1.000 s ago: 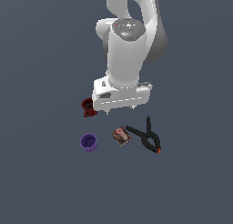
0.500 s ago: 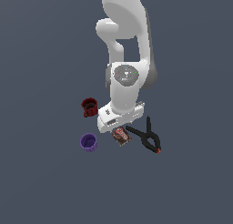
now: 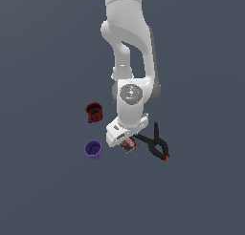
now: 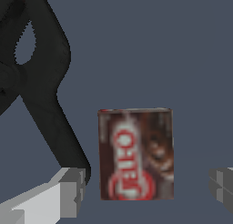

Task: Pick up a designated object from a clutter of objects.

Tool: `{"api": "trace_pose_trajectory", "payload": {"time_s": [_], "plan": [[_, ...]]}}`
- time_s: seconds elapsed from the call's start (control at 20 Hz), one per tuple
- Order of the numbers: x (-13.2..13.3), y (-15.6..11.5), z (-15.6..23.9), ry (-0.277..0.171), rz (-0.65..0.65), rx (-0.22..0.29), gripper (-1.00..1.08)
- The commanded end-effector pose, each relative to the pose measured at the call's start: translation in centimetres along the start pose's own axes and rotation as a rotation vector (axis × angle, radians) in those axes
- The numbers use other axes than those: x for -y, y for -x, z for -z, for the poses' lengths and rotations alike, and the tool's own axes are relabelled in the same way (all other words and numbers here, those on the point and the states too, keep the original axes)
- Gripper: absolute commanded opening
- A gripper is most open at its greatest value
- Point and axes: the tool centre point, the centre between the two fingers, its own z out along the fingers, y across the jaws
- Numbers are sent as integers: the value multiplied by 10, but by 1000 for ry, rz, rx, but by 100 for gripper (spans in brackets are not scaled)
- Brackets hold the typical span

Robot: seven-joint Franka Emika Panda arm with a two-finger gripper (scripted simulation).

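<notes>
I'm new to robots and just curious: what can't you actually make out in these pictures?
- Box: exterior view, partly hidden by the gripper.
- Box lettering: wrist view, too blurred to read.
- Clamp: wrist view, cut off by the edge.
- Fingertips: only partly in frame.

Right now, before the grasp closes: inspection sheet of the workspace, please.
Surface: plain dark grey floor, no marks seen.
Job's thing: small flat rectangular brown and red box with white lettering, lying flat between the fingertips, partly hidden under the wrist in the exterior view.
Clutter: dark red mug and purple cup on the exterior view's left of the box; black spring clamp with an orange tip on its right, close beside it; touching or not, cannot tell.
Gripper: white two-finger gripper low over the box, open, one grey fingertip on each side, neither touching it.
Cables: nothing seen.
Surroundings: nothing seen beyond the floor.
</notes>
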Motion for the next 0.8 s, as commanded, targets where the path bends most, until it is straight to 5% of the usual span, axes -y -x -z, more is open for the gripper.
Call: {"api": "trace_pose_trajectory", "payload": {"time_s": [0.0, 0.75], "plan": [[1, 0, -5, -1, 14, -4, 100], [2, 0, -46, -2, 16, -4, 100]]}}
